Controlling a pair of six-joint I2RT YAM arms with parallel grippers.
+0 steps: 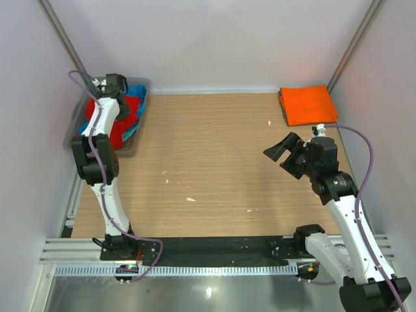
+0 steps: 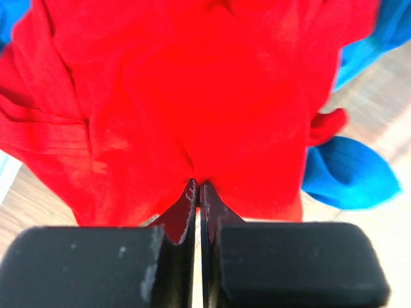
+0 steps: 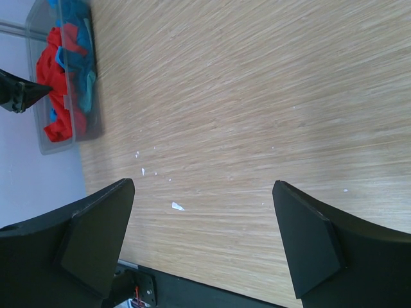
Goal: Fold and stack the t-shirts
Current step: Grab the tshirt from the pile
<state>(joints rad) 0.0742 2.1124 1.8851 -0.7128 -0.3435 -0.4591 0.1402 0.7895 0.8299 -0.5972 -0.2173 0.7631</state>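
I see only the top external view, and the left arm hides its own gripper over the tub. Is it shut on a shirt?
Observer: Yes. The left wrist view shows the left gripper shut on a fold of the red t-shirt.
Operator: Is blue cloth in the grip too?
Observer: No, the blue t-shirt lies to one side, apart from the grip.
Operator: Does the right gripper hold anything?
Observer: No, the right gripper is open, with only bare table between its jaws.
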